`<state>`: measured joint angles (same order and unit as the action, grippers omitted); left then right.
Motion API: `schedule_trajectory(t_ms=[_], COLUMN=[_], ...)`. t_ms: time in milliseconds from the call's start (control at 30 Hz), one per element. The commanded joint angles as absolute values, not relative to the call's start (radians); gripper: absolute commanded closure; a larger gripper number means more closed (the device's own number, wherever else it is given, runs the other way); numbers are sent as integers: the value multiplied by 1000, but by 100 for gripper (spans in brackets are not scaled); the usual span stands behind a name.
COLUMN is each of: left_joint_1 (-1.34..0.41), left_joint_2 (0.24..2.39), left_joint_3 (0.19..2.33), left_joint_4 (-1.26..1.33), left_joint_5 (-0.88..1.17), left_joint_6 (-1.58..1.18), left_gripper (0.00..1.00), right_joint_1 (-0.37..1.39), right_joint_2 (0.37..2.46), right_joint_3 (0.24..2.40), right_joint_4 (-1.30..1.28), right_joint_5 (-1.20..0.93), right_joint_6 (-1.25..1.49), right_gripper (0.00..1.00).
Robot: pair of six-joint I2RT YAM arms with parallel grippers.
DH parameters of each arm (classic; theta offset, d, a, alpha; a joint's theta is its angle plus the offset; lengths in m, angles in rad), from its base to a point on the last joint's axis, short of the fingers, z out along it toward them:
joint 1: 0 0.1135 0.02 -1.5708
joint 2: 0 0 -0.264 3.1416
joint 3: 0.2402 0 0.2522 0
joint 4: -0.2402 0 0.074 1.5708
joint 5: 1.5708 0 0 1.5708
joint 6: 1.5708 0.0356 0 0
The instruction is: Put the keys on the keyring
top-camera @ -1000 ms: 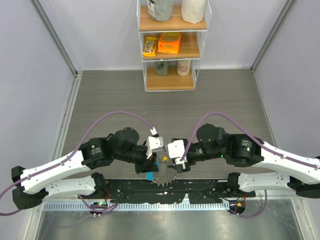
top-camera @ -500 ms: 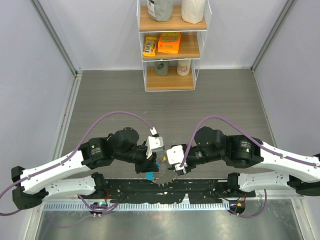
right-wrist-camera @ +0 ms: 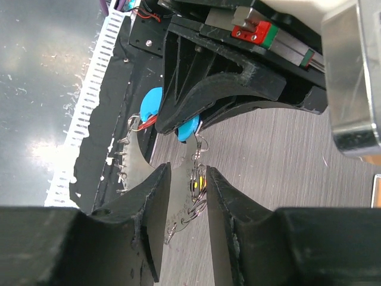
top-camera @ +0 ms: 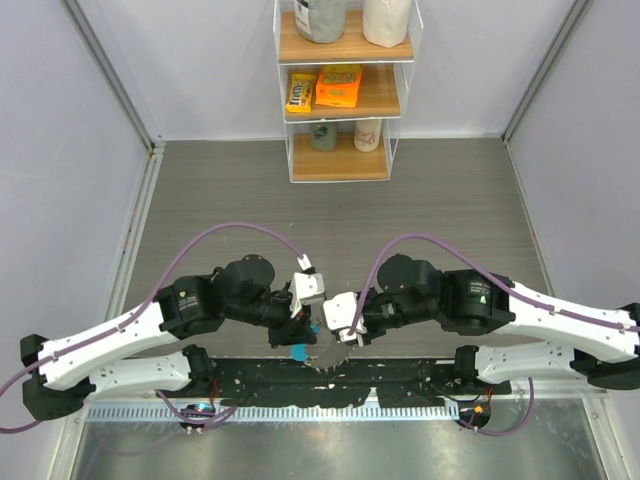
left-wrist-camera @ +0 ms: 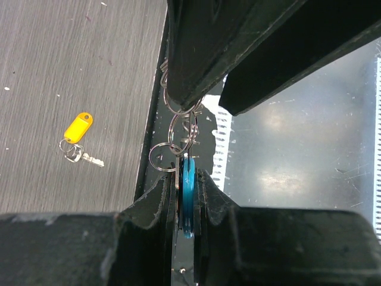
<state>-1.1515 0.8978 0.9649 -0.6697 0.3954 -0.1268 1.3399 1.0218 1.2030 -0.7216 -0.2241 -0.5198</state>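
My left gripper (top-camera: 303,332) is shut on the blue crescent tag (left-wrist-camera: 188,193) of the keyring and holds it well above the table's near edge. The keyring's silvery jagged crescent (right-wrist-camera: 184,173) and its small wire rings (left-wrist-camera: 181,128) hang between the two grippers. My right gripper (right-wrist-camera: 187,196) has its jaws partly open and closing around those rings and the crescent. A yellow-tagged key (left-wrist-camera: 78,127) lies loose on the table below, left of the left wrist's jaws. A bit of red (right-wrist-camera: 149,121) shows beside the blue tag (right-wrist-camera: 189,128).
A white shelf unit (top-camera: 345,90) with snacks and jars stands at the far edge. A black rail (top-camera: 400,378) and a white toothed strip run along the near edge below the grippers. Grey walls close both sides.
My right gripper has closed further around the hanging keyring. The left gripper has barely moved and still holds the blue tag.
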Motion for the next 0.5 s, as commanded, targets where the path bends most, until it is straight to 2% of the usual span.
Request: schedule_trajectory(t_ms=[0,133,267,467], left_joint_1=[-1150,-1150,-1149,-1150], left_joint_2=[871,859,845,822], left_joint_3=[1000,994,991,977], left_joint_4=[-607,-601,-598,-584], left_joint_5=[434,442,445,462], left_joint_6=[-137,-138,-138,-141], left_gripper=[100,100,100,100], right_joint_1=[1347,1350,1350,1350], right_joint_2=[1023,1023,1023,999], right_joint_3=[1219,1221,1230,1218], right_joint_4=[-704,-712,-722,-710], right_joint_5=[-207,-201,-195,-184], right_joint_6=[-532,-534,-534,-522], right_gripper=[65,70,79,86])
